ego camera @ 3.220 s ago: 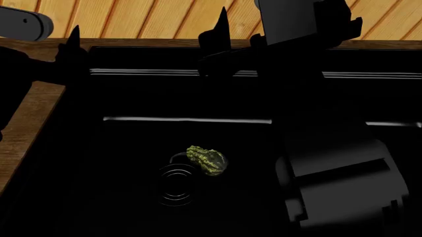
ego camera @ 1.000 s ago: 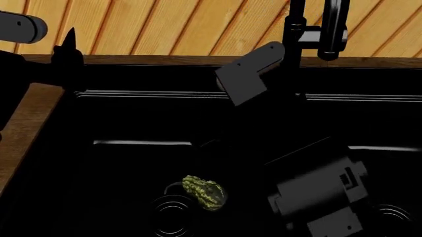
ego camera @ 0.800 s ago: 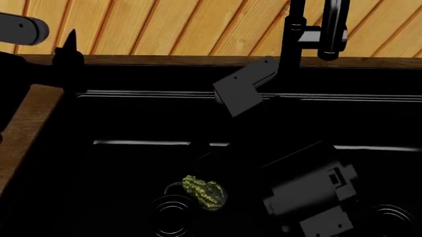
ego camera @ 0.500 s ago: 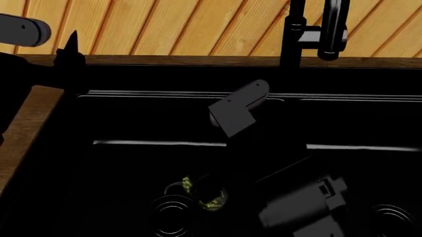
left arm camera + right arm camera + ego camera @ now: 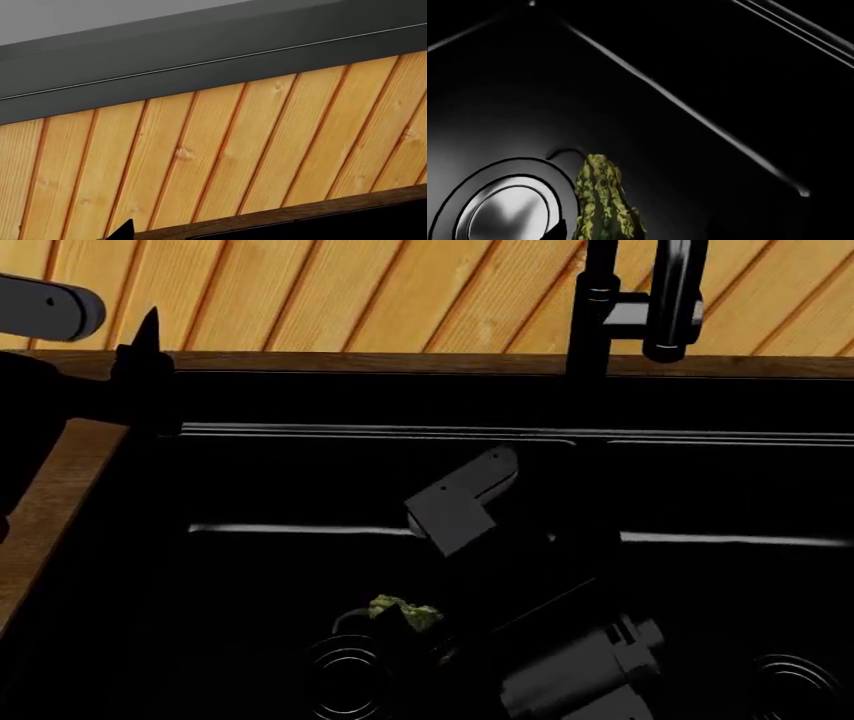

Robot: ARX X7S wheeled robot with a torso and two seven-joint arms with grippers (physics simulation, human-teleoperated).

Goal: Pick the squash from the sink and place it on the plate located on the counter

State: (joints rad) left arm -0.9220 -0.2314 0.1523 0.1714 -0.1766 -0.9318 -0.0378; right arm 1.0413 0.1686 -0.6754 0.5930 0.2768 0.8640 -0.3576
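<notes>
The squash (image 5: 403,612) lies on the floor of the sink's (image 5: 294,430) left basin beside a round drain (image 5: 347,680). In the head view only its top shows. My right gripper (image 5: 424,628) is down over it and open. In the right wrist view the squash (image 5: 604,205) stands close between the jaws, with one dark fingertip (image 5: 558,231) just beside it and the other lost against the black. My left gripper (image 5: 140,365) is open and empty above the sink's back left corner, one fingertip (image 5: 125,231) showing. The plate is out of view.
The black faucet (image 5: 638,300) rises at the back between the basins. The brown counter (image 5: 54,500) runs along the sink's left side and back edge (image 5: 267,216), with a wood-plank wall (image 5: 334,290) behind. The second drain (image 5: 794,685) is in the right basin.
My right arm has come down and toward the squash, and now covers most of it. The left arm has stayed put.
</notes>
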